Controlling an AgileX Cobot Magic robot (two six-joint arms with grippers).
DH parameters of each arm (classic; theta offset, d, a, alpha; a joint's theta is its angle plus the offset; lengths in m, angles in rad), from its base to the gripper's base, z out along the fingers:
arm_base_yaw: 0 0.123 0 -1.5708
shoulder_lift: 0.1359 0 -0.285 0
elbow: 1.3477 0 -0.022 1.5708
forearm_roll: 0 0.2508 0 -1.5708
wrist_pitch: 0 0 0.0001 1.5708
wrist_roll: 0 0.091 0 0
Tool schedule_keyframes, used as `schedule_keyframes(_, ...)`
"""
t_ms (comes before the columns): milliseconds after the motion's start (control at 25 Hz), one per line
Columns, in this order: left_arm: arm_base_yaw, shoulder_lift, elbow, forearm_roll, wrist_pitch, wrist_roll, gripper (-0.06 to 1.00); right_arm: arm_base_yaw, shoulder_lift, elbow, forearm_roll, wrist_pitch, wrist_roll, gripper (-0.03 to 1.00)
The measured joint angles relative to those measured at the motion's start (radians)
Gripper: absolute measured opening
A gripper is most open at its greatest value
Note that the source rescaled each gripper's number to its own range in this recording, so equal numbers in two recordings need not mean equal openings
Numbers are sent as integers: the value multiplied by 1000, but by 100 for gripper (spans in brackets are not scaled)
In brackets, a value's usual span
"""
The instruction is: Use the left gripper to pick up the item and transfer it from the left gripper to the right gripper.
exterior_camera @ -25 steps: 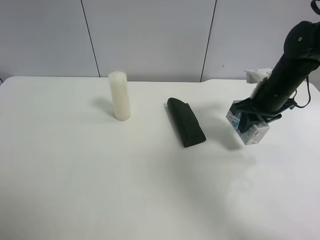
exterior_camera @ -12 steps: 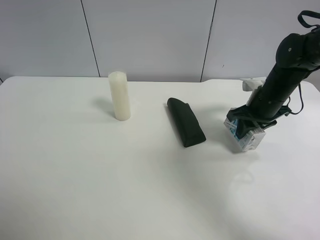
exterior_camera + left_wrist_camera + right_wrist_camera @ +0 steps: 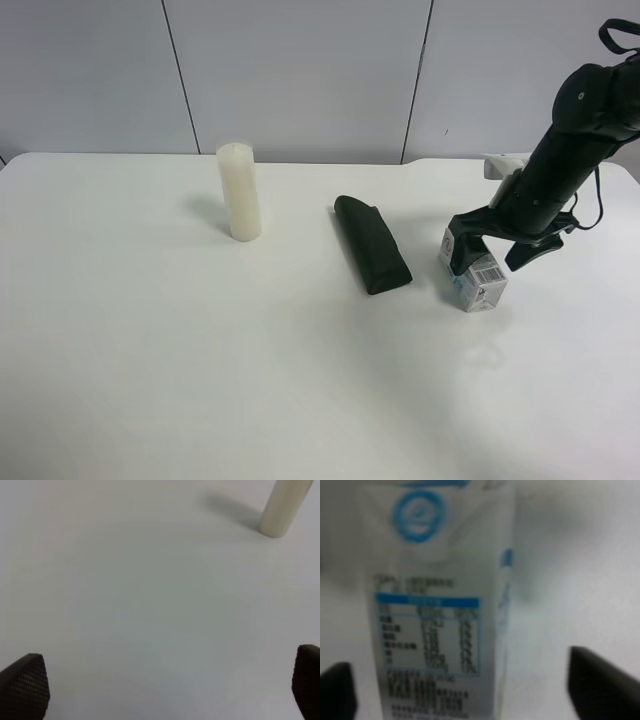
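Note:
The item, a small white carton with light-blue print [image 3: 474,277], lies on the white table [image 3: 200,350], just right of the dark green pouch. My right gripper [image 3: 490,256], on the arm at the exterior high view's right, is open and straddles the carton's top with its fingers spread. In the right wrist view the carton [image 3: 440,605] fills the frame between the gripper's [image 3: 470,690] black fingertips [image 3: 600,685], with a gap on one side. My left gripper [image 3: 165,690] is open and empty above bare table; it does not show in the exterior high view.
A tall white candle [image 3: 239,190] stands at the back left; it also shows in the left wrist view [image 3: 284,505]. A dark green oblong pouch [image 3: 372,244] lies mid-table between candle and carton. The table's far edge meets a grey panelled wall.
My right gripper carried the carton down and slightly toward the pouch, set it on the table, and opened, letting it go. Candle and pouch have not moved.

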Motion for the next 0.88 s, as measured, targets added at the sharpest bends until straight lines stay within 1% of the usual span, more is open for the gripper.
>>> schedule_keyframes(40,0,0,0,0,0,0,99,0,0,0,0,0,0,87)
schedule_keyframes(120,0,0,0,0,0,0,99,0,0,0,0,-2,0,95)
schedule_keyframes(160,0,0,0,0,0,0,99,0,0,0,0,-2,1,97)
schedule_keyframes(320,0,0,0,0,0,0,99,0,0,-15,-3,24,4,100)
schedule_keyframes(520,0,0,0,0,0,0,99,0,-32,-98,-20,134,15,100)
schedule_keyframes(720,0,0,0,0,0,0,99,0,-145,-181,-27,248,45,100)
schedule_keyframes(880,0,0,0,0,0,0,99,0,-289,-191,-30,321,46,100)
